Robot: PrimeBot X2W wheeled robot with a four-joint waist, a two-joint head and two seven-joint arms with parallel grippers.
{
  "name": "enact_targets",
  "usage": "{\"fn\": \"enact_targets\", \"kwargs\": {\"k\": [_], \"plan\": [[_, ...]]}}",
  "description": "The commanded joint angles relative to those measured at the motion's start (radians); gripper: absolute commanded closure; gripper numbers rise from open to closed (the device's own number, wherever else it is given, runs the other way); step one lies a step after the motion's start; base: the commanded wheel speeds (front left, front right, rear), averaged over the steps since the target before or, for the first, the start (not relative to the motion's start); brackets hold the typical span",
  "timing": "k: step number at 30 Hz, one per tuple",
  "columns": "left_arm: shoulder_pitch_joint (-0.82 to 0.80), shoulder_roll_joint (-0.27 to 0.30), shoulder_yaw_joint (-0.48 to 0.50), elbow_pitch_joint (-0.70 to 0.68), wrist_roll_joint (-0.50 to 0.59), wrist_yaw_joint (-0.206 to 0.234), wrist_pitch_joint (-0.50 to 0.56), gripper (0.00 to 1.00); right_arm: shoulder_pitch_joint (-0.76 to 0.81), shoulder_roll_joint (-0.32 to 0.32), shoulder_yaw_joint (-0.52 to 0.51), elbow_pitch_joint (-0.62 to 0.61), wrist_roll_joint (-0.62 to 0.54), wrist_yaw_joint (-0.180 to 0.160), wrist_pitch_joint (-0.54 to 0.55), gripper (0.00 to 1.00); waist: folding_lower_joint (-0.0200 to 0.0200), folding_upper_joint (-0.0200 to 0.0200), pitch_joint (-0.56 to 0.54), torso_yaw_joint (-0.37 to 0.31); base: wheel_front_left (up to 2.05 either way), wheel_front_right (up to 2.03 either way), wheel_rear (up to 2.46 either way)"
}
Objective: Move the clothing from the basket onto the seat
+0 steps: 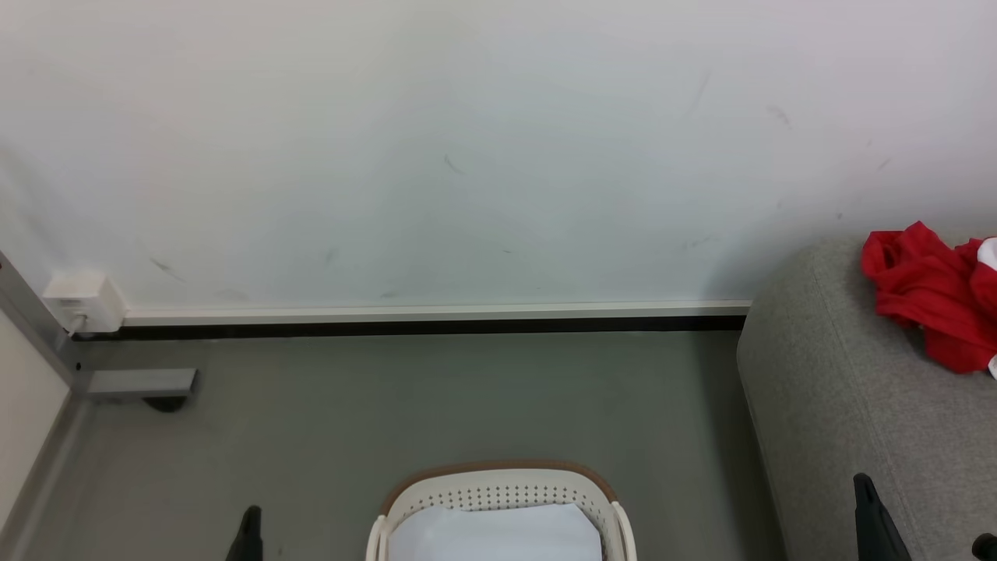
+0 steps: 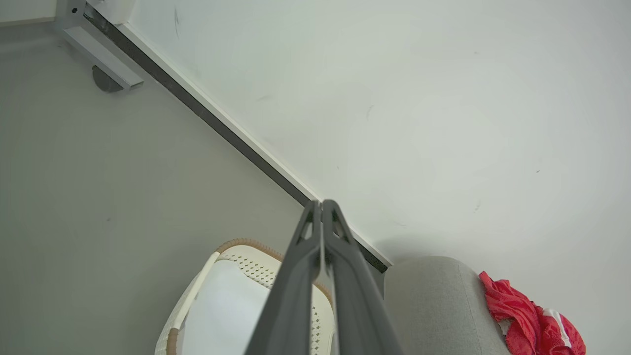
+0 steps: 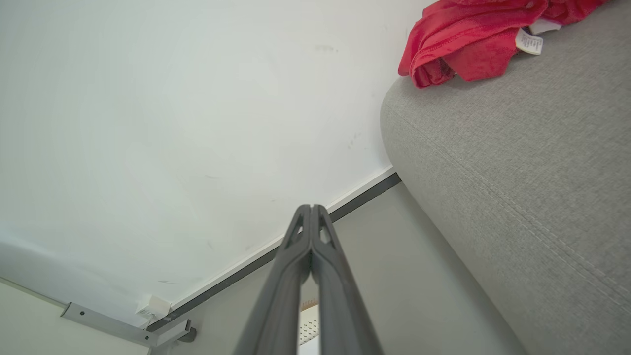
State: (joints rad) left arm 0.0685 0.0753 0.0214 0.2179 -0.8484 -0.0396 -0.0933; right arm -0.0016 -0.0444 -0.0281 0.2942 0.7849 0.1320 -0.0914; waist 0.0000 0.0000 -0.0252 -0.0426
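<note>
Crumpled red clothing, soft and white-trimmed, is seen lying on the seat, a rounded cushion of coarse grey weave. A perforated plastic basket is set beside the seat, lined with a smooth white sheet. The left gripper is held over the floor and the right gripper near the seat, fingers pressed together, empty.

Place: bare indoor room corner with household furnishings; whether a real home or a mock-up cannot be told.
Wall: plain white, scuffed, upper frame.
Floor: smooth grey, with a white skirting above a dark strip.
Furniture: grey upholstered seat, right edge.
Household goods: perforated laundry basket, bottom centre; red clothing on the seat.
Fittings: metal post and white box, left edge.
</note>
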Motion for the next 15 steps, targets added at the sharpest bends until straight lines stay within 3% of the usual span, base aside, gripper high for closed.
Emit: {"fn": "enact_targets", "kwargs": {"k": [1,15], "plan": [[-0.025,0.002,0.007,-0.009,-0.038,-0.006,0.007,1.0,-0.031,-0.006,-0.006,-0.015,0.035,-0.001,0.007,1.0,0.0,0.0,0.0,0.001,0.0,0.0,0.0],[-0.061,-0.004,0.027,-0.001,-0.199,-0.026,0.052,1.0,-0.05,-0.007,-0.025,-0.025,0.212,-0.001,0.052,1.0,0.0,0.0,0.005,0.008,0.0,0.0,0.0]]}}
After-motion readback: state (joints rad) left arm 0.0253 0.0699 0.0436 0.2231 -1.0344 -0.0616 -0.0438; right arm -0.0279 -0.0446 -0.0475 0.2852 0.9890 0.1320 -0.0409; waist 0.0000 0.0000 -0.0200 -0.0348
